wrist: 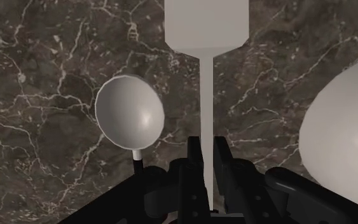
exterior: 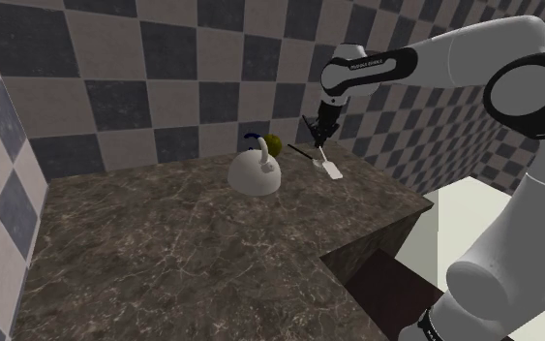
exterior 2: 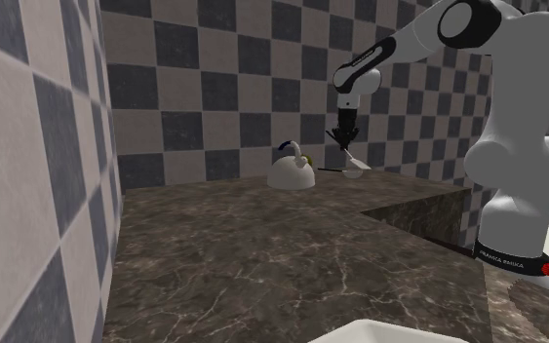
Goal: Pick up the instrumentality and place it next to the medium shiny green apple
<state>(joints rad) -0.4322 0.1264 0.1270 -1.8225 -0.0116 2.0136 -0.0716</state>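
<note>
My gripper (exterior: 320, 133) (wrist: 206, 151) is shut on the thin handle of a white spatula (exterior: 332, 170) (wrist: 206, 25). The spatula hangs blade down over the back of the dark marble counter (exterior: 164, 252). A white kettle (exterior: 255, 172) (wrist: 346, 146) with a blue handle stands just to the shoulder view's left of the gripper. A green apple (exterior: 273, 145) sits behind the kettle, partly hidden by it. A ladle with a white bowl (wrist: 130, 114) and a dark handle lies on the counter under the gripper, beside the spatula.
A checkered wall (exterior: 212, 58) rises close behind the kettle and apple. The counter ends at an edge (exterior: 396, 218) on the shoulder view's right, with a notch cut in near the stand. A tiled wall (exterior 2: 38, 175) borders the second exterior view's left.
</note>
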